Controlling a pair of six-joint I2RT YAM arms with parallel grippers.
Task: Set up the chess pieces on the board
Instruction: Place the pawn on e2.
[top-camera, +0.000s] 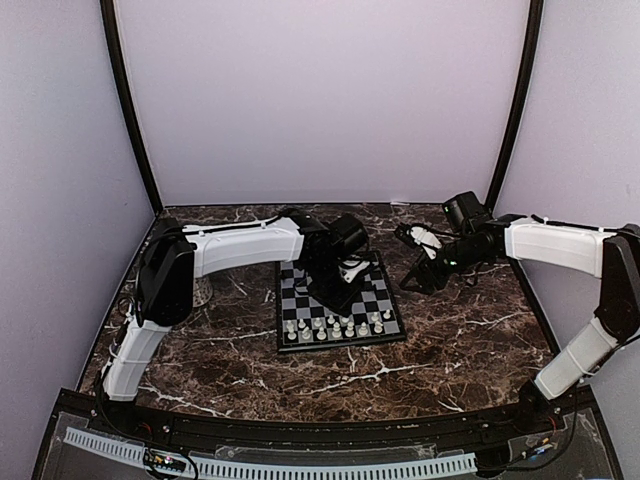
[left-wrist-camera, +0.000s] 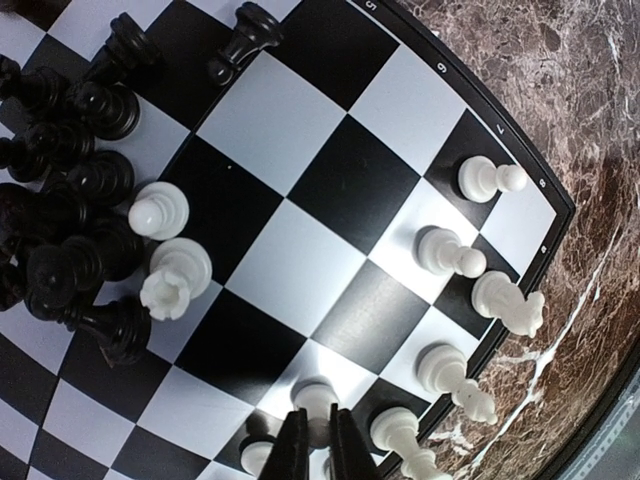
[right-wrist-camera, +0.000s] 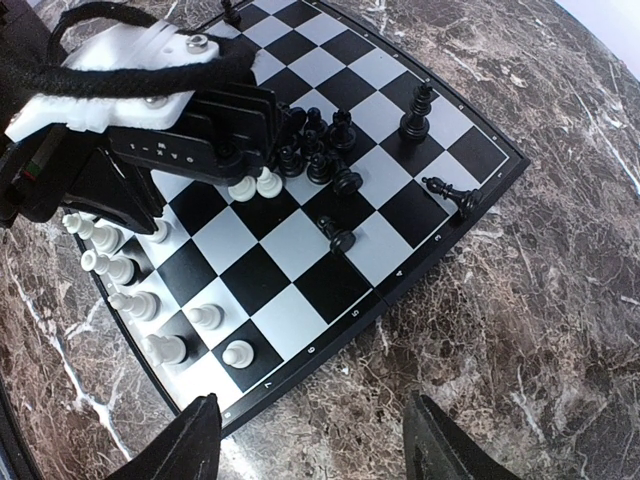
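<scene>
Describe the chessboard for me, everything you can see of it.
The board is a flat, glossy square of black and white checks with a thin dark border bearing small numbers. It lies flat on the marble table. White pieces stand along one edge; black pieces crowd mid-board, some toppled.

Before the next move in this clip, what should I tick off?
1. Left end effector shut: ok.
2. It grips the white piece at its tips: cannot tell.
3. Right end effector open, beside the board: ok.
4. Black pieces in rows: not ok, heaped mid-board, some lying down.
5. White pieces all on home rows: not ok, two stand beside the heap.
</scene>
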